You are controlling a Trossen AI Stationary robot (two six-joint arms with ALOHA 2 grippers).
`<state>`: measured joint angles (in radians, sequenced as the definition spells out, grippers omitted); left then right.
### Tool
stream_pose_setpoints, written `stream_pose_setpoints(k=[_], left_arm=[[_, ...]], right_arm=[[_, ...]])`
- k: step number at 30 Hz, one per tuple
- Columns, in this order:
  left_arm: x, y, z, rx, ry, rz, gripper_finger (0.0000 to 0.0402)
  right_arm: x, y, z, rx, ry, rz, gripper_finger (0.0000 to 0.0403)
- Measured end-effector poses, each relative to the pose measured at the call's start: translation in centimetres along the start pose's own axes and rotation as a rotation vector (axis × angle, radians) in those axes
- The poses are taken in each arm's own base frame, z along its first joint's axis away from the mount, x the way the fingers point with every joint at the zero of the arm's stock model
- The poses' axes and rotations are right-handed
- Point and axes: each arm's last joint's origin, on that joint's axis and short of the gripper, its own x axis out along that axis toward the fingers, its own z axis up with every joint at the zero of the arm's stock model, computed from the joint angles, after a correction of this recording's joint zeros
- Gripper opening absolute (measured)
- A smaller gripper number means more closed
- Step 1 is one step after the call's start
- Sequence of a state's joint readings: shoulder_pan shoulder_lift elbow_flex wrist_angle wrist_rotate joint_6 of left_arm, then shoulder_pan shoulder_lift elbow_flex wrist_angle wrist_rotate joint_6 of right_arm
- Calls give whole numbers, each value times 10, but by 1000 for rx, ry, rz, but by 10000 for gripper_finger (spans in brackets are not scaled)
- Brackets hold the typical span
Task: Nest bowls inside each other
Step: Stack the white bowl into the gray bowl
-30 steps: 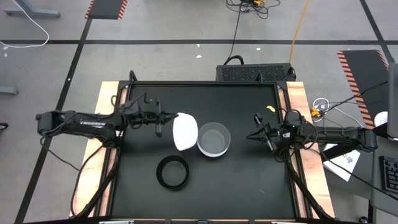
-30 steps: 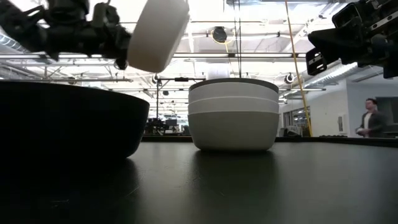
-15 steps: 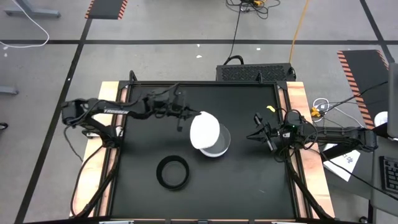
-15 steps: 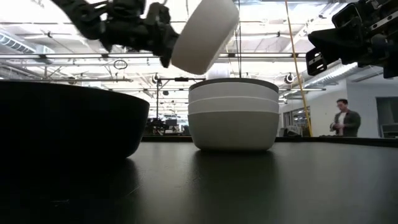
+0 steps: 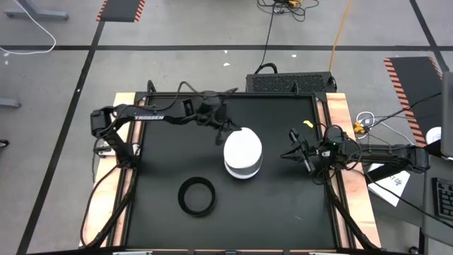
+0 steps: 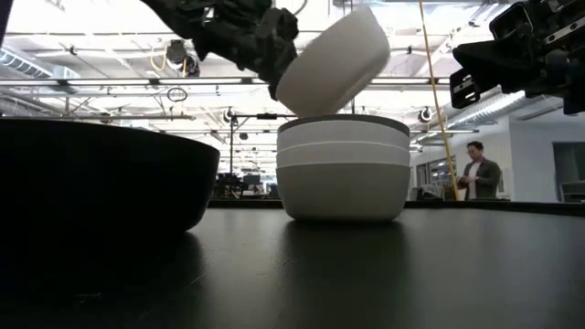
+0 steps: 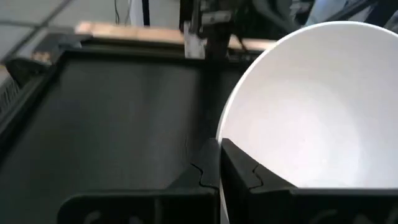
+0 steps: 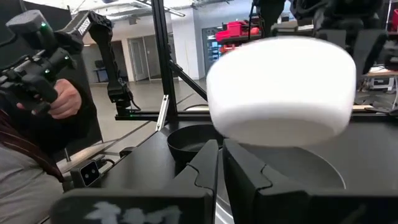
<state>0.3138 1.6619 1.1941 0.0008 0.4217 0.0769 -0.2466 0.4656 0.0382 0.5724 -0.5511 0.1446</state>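
The bowls sit on a black bench top (image 5: 163, 219) framed by pale wood strips along its left and right edges. A white bowl (image 5: 243, 147) hangs tilted in the air, pinched at its rim by the left gripper (image 5: 221, 134), whose fingers are pressed onto the rim as the left wrist view shows. It is directly above the stack of bowls (image 6: 343, 169) standing a little right of the bench's middle; in the low view its lower edge is just above the stack's dark top rim, and whether they touch cannot be told. The stack shows white walls with a greyish rim on top. The black bowl (image 5: 196, 195) stands alone nearer the front edge, left of the stack and well apart from it; in the low view it fills the left foreground (image 6: 101, 178).

The right gripper (image 5: 296, 154) hovers near the right edge of the bench, apart from the stack, its fingers pressed together on nothing.

Around the bench lies a grey concrete floor marked with black lines and red-and-black hazard stripes, with cables trailing across it and a black box just behind the back edge. The low view looks into a bright hall with ceiling lights and beams, where a person (image 6: 473, 171) stands far off at the right. In the right wrist view a person's hand (image 8: 62, 99) holds a dark device near the bench.
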Motion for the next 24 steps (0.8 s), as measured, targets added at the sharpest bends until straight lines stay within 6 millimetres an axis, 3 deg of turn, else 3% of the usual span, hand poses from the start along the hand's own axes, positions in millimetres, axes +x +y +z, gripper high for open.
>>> stream_pose_setpoints(k=[8, 24], left_arm=[[20, 9, 4, -35, 138, -13, 0], [17, 8, -3, -60, 240, -24, 0]], right_arm=[[0, 1, 1, -7, -2, 31, 18], [-4, 6, 9, -81, -83, 91, 18]])
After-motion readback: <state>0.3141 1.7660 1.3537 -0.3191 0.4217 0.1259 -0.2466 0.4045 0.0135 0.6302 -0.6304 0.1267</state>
